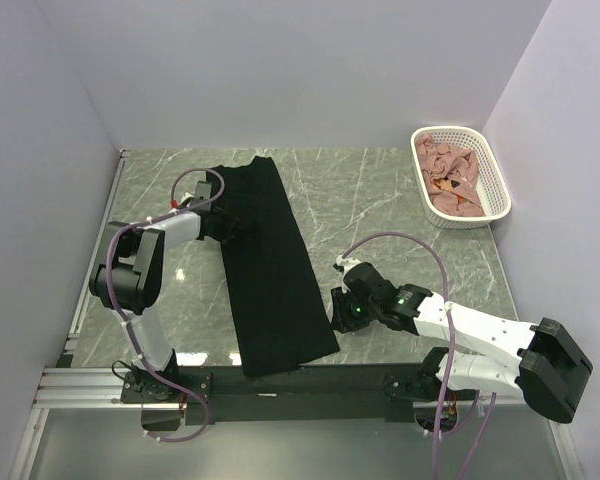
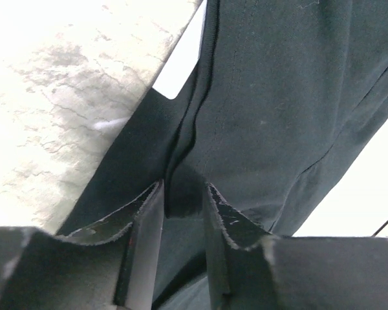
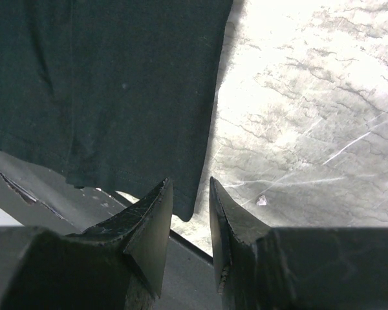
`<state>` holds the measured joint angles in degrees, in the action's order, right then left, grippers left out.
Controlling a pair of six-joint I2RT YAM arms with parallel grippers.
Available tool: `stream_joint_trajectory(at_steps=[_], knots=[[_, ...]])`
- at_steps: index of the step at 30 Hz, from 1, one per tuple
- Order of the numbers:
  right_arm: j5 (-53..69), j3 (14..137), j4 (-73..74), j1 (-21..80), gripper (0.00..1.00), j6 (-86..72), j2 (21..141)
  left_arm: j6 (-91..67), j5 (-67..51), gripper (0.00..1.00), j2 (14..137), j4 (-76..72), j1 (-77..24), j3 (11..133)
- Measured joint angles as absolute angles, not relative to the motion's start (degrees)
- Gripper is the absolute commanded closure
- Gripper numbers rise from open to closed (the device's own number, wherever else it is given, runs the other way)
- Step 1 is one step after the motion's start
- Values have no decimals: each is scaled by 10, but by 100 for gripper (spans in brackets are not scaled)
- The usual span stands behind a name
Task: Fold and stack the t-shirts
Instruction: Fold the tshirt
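Note:
The black t-shirt (image 1: 275,280) lies folded into a long narrow strip running from the far left toward the table's near edge. My left gripper (image 1: 230,225) is at the strip's left edge near the collar end. In the left wrist view it (image 2: 184,190) is closing on a raised fold of the black cloth (image 2: 278,97). My right gripper (image 1: 335,308) is at the strip's near right corner. In the right wrist view it (image 3: 191,184) is open with a narrow gap, and the shirt's corner (image 3: 116,77) sits just beyond the tips, not held. Dusty pink t-shirts (image 1: 450,175) lie bunched in the basket.
The white lattice basket (image 1: 495,180) stands at the far right corner by the wall. The marble table (image 1: 380,200) is walled on three sides. A black rail (image 1: 310,380) runs along the near edge, and the shirt's hem overhangs it.

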<state>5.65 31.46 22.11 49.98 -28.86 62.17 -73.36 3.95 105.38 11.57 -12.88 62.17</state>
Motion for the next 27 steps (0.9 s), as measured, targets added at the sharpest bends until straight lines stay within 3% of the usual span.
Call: stream_joint_trajectory(at_steps=[6, 8, 19, 25, 27], knots=[[57, 314, 218, 500, 64, -289, 622, -738, 41, 95, 1062, 120, -133, 634], [57, 314, 218, 500, 64, -289, 622, -743, 43, 99, 1063, 121, -135, 636], [58, 307, 212, 500, 64, -289, 612, -755, 62, 99, 1050, 156, -155, 639], [62, 304, 211, 500, 63, -289, 612, -759, 75, 88, 1036, 168, -160, 639], [66, 304, 211, 500, 63, -289, 613, -759, 78, 78, 1035, 175, -159, 639]])
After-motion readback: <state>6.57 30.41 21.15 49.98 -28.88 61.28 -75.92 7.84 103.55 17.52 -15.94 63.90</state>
